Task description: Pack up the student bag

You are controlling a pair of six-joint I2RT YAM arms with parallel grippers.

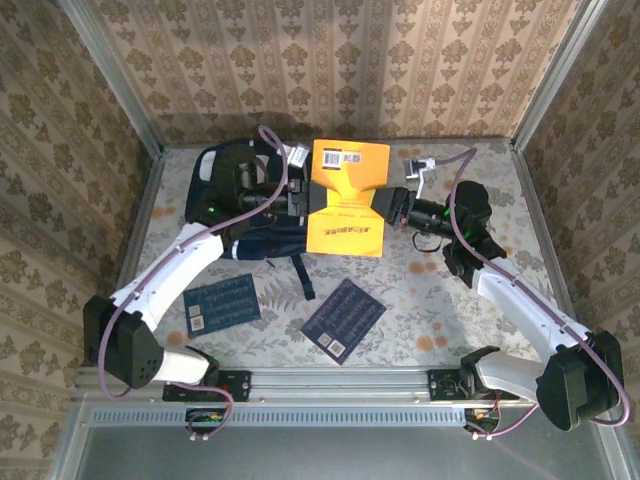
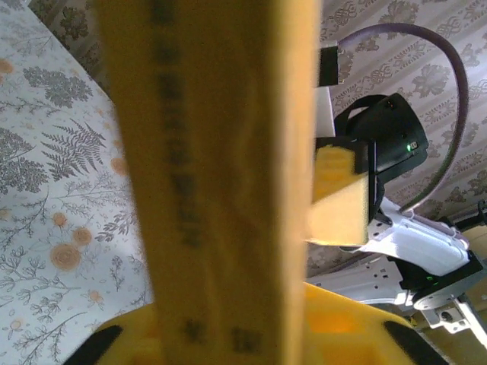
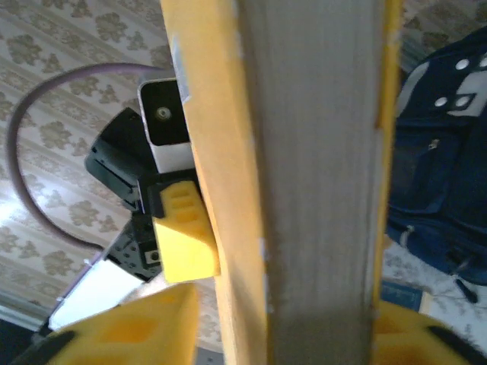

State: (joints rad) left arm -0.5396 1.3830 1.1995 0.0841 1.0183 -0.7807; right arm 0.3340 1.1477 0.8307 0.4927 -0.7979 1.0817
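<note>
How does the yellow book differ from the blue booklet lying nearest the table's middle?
Colour: the yellow book is bright yellow-orange; the blue booklet is dark navy.
Pose: the yellow book is clamped between the left gripper and right gripper; the blue booklet lies flat on the table, untouched.
Thickness: the yellow book looks thick; the blue booklet looks thin.
Both carry a white label and are outside the backpack.

The left arm [image 1: 170, 270] and right arm [image 1: 520, 300] are stretching inward, elbows bent, wrists turned toward each other, as the left gripper [image 1: 303, 203] and right gripper [image 1: 392, 207] are each clamping an opposite edge of one yellow book [image 1: 347, 195].
</note>
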